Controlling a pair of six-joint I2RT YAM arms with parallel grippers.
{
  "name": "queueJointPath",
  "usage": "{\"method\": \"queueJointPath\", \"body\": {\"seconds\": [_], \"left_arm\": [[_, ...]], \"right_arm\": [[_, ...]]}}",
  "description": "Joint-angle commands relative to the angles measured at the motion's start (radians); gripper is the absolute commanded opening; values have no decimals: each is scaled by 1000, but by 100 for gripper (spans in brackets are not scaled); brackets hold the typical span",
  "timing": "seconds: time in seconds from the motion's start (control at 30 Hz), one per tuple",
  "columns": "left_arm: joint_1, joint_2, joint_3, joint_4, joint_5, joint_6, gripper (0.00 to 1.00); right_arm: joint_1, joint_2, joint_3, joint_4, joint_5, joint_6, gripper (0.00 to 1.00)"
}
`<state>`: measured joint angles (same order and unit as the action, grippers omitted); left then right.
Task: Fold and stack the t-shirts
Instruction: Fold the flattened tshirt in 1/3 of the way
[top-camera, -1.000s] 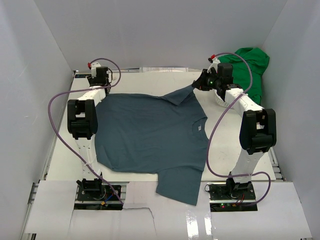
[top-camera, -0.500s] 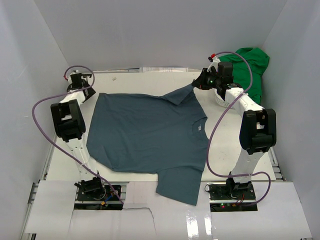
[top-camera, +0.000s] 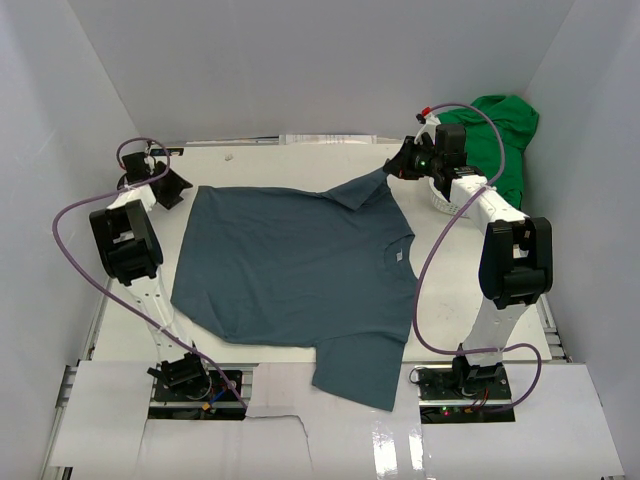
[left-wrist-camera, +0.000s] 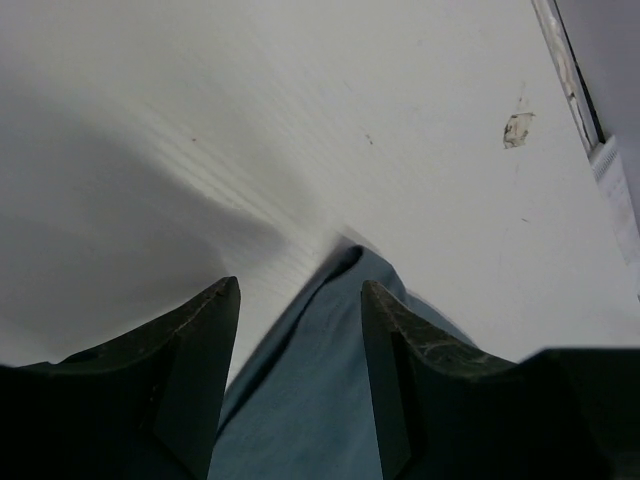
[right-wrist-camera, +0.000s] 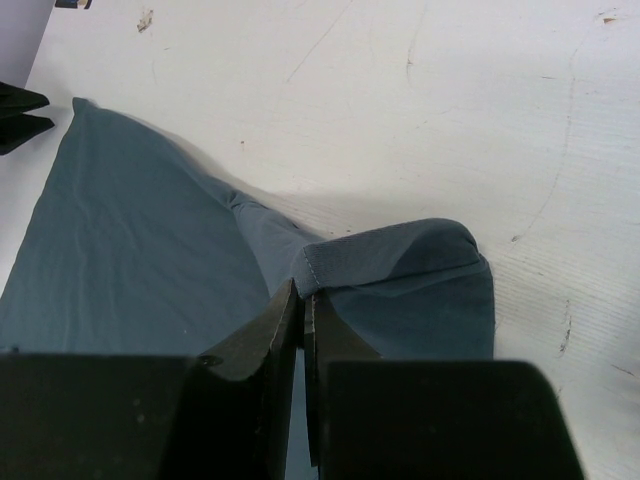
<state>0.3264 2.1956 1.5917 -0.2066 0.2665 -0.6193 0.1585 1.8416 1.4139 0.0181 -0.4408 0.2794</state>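
Right fingers (right-wrist-camera: 262, 352) pinched on blue shirt (top-camera: 300, 265) sleeve (right-wrist-camera: 400, 270); left fingers (left-wrist-camera: 195, 370) apart, shirt corner just beyond them. Cloth's limp and light, so grip hems and corners.

No text, brand, number or sign can be read in any of the views. A small pale label (top-camera: 397, 256) is seen on the dark slate-blue t-shirt (top-camera: 300, 270), just right of centre in the top view, but nothing printed on it can be made out.
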Motion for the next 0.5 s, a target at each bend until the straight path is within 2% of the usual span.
{"method": "queueJointPath", "body": {"seconds": [0.0, 0.1, 0.47], "left_arm": [[3, 19, 69, -3, 76, 7, 62], [0, 53, 103, -45, 44, 70, 61], [-55, 116, 165, -86, 22, 112, 61]], "right_arm": [[-4, 5, 26, 34, -10, -6, 8], [-4, 10, 31, 36, -18, -5, 8], [-4, 13, 30, 34, -13, -5, 8]]}}
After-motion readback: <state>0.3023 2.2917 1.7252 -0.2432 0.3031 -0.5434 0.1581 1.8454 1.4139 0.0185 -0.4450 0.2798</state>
